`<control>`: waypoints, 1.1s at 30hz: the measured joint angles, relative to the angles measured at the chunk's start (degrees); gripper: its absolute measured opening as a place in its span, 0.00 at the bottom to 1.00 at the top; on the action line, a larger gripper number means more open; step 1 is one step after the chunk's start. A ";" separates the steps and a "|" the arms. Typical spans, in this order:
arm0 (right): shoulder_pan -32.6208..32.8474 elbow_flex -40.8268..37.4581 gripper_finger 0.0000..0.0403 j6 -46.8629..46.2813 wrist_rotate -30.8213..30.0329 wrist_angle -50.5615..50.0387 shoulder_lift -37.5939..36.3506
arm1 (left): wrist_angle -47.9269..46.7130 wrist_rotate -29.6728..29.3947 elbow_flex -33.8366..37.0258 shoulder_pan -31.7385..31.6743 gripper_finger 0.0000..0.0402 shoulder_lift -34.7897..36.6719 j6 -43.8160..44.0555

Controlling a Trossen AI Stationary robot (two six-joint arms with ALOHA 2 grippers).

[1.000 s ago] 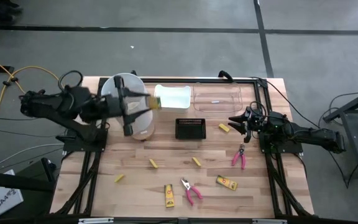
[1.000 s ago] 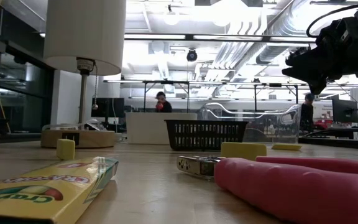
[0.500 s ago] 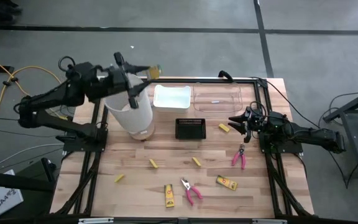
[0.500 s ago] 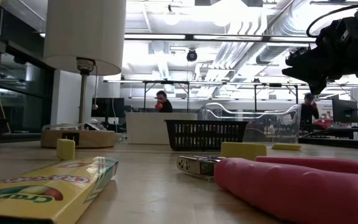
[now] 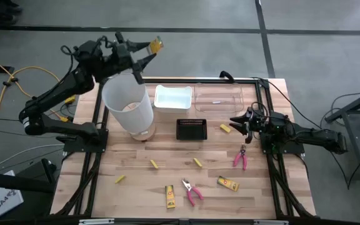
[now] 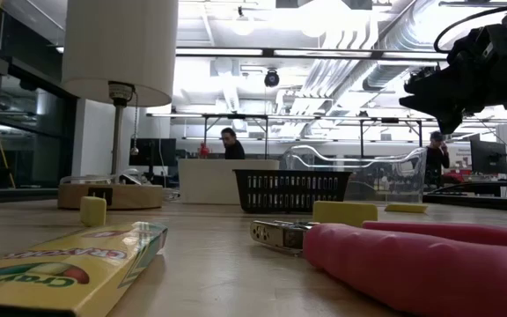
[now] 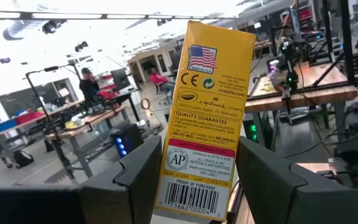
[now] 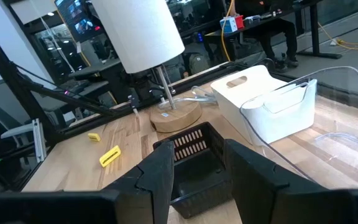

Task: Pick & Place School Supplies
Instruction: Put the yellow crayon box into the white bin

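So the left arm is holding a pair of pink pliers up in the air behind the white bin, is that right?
Not quite. The left gripper is raised behind the white bin, but it holds a yellow crayon box, not pliers. The left wrist view shows the box between the fingers; both pink pliers lie on the table.

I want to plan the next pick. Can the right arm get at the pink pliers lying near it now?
Probably yes. The right gripper hovers open and empty over the table, and the pink pliers lie in the open close beside that arm, with nothing on them or around them. The left gripper, holding a crayon box, is far away.
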State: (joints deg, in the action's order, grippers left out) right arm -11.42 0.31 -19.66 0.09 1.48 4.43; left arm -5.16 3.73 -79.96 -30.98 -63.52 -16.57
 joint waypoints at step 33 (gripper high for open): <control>0.01 -0.01 0.33 0.02 0.05 0.00 0.02 | -0.31 42.43 -6.34 -27.58 0.47 -19.47 4.37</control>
State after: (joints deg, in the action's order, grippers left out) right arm -11.41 0.30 -19.64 0.14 1.48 4.45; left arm -5.48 46.15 -86.30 -58.57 -82.99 -12.20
